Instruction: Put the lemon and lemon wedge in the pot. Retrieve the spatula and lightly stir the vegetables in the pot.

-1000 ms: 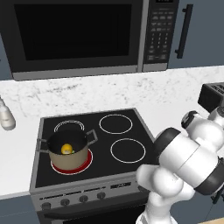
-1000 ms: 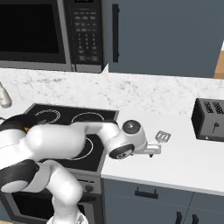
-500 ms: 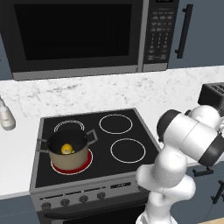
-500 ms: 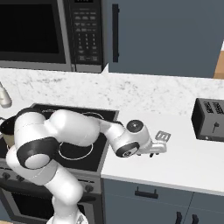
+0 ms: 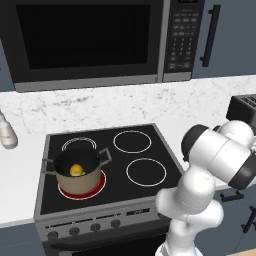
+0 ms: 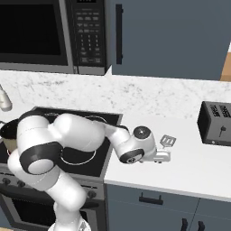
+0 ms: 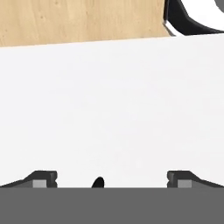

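Observation:
The tan pot [image 5: 77, 172] stands on the front left burner, which glows red. The yellow lemon [image 5: 76, 170] lies inside it; I cannot make out a separate wedge. The spatula's slotted grey head [image 6: 168, 140] lies on the white counter right of the stove, and its handle runs under my hand. My gripper [image 6: 164, 156] is low over the counter just in front of that head. In the hand view my gripper [image 7: 112, 180] is open, fingertips [image 7: 43, 179] wide apart, with a small dark tip [image 7: 98, 182] between them on the white counter.
A black toaster [image 6: 216, 122] stands at the right end of the counter. A small pale bottle [image 5: 6, 132] sits left of the stove [image 5: 135, 170]. The microwave [image 5: 85, 42] hangs above. Wooden floor [image 7: 83, 19] lies beyond the counter's edge.
My elbow and upper arm have swung up and to the right. The hand has stayed low beside the spatula, shifting only a little. Pot and lemon have not moved.

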You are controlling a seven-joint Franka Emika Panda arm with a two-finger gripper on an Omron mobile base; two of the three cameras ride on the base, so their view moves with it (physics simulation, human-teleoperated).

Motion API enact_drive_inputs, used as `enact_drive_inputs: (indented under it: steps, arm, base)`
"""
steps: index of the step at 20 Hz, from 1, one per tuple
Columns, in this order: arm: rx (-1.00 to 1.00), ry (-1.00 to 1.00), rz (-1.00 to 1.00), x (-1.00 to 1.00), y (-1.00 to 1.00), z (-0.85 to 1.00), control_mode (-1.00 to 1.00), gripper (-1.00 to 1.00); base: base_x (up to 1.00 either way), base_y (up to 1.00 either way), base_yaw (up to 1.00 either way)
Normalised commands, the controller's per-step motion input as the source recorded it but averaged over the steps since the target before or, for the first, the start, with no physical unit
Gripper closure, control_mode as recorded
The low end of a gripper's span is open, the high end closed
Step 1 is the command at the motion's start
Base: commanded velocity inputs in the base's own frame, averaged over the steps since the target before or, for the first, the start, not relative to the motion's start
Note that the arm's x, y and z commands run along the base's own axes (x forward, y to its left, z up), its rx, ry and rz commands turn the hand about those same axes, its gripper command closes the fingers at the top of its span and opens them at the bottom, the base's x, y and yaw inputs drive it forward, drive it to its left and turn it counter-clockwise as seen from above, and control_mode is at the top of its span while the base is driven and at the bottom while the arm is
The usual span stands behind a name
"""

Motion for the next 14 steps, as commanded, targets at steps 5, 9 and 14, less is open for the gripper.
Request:
enact_drive_inputs:
  steps: [5,9,14]
  arm:
    - [0.12,0.00,-0.16,0.30,0.27,-0.01,-1.00,-1.00]
    - [0.10,0.00,-0.18,0.37,0.20,-0.02,-1.00,-1.00]
    - [0.07,0.00,-0.20,0.36,0.10,-0.09,-1.00,-1.00]
  base:
    - [0.00,0.00,0.00]
    - [0.00,0.00,0.00]
    - [0.00,0.00,0.00]
